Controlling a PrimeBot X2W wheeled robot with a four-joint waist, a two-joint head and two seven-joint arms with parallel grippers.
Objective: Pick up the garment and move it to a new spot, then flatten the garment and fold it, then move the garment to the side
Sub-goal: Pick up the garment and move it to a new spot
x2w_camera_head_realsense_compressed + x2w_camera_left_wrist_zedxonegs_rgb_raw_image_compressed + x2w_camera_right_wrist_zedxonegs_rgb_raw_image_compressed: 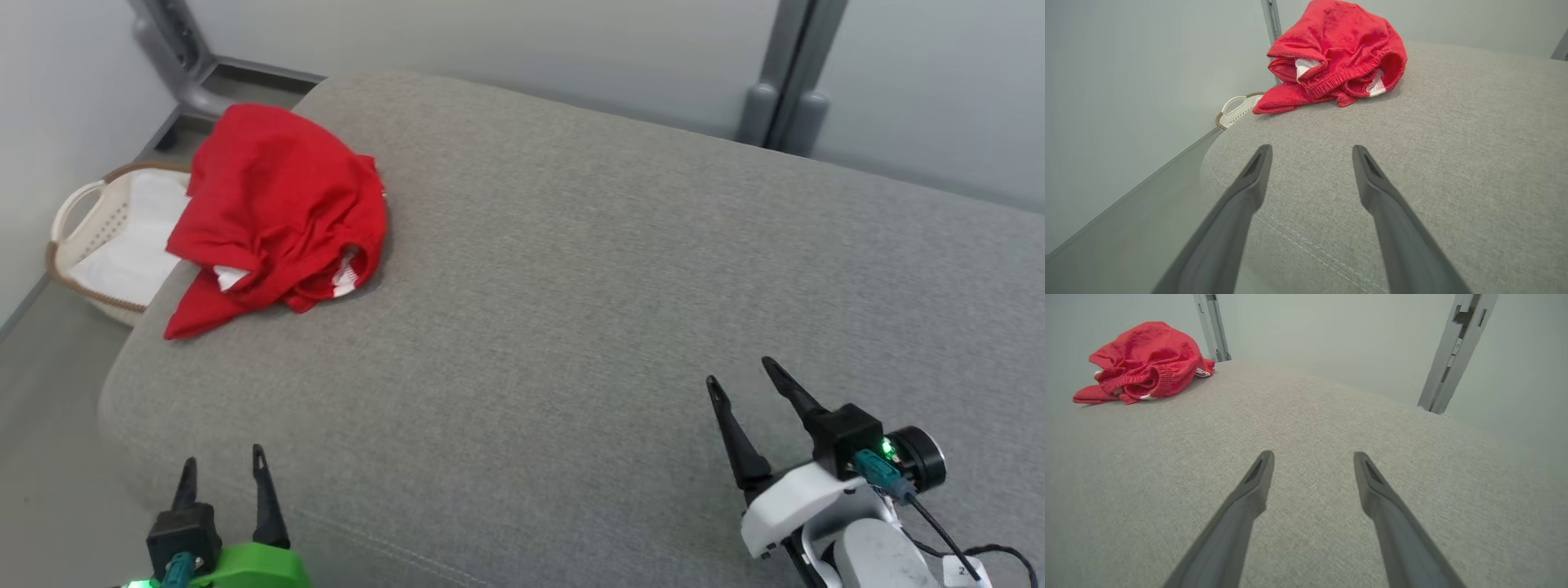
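Note:
A crumpled red garment [277, 216] with white trim lies bunched at the far left of the grey cushion [588, 269], one flap hanging towards the left edge. My left gripper [224, 461] stands open at the lower left, well short of the garment [1337, 57], its fingers [1253, 175] spread with only cushion between them. Low on the right, my right gripper [741, 371] is open too, far from the garment [1145, 359], which lies up and to the left of its fingers [1259, 473].
A white laundry basket [82, 220] with a brown rim stands on the floor beside the cushion's far left edge, its handle [1233, 107] peeking past the cushion. Grey partition walls with metal posts [788, 82] run behind. The cushion's left edge drops to the floor.

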